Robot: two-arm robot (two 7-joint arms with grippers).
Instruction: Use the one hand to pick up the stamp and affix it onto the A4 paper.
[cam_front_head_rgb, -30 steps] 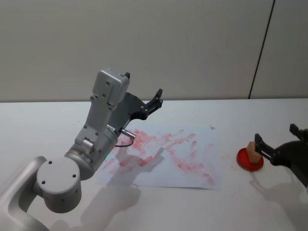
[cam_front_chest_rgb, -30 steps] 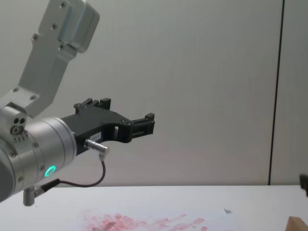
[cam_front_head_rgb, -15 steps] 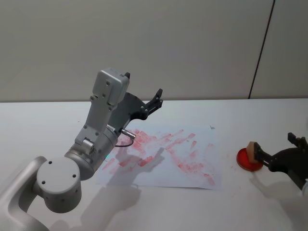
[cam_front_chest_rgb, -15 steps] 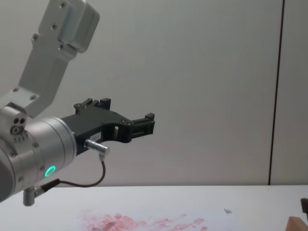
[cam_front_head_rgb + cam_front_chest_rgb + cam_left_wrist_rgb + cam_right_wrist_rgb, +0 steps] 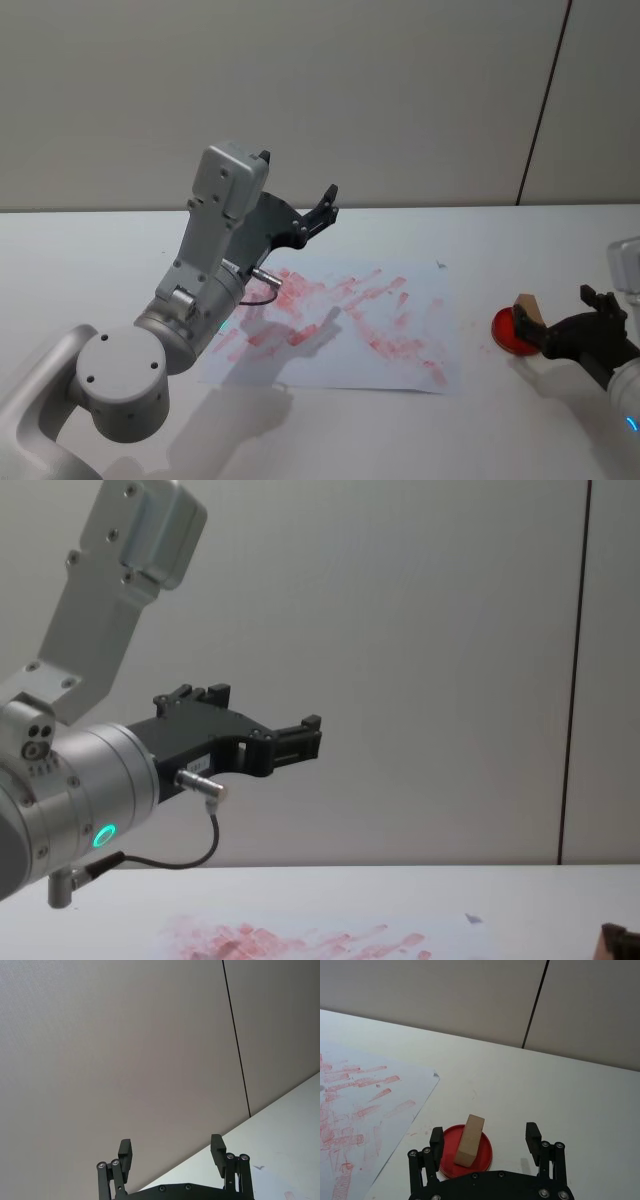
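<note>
The white table point(image 5: 100, 260) carries the red-printed A4 paper point(image 5: 340, 350) and, beside it, a round red pad point(image 5: 503, 332).

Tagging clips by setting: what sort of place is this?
Likely a robotics test lab: plain white table, blank wall panels, and the right gripper open by a stamp on a red ink pad near print-covered paper.

Lab-like test room, plain white table point(image 5: 120, 260), bare panelled wall point(image 5: 400, 100)

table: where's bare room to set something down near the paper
Bare: the table strips beyond the paper and in front of it. Crowded: right of the paper, where the open right tool faces the stamp on the red dish. Left tool hangs over the paper's left.
</note>
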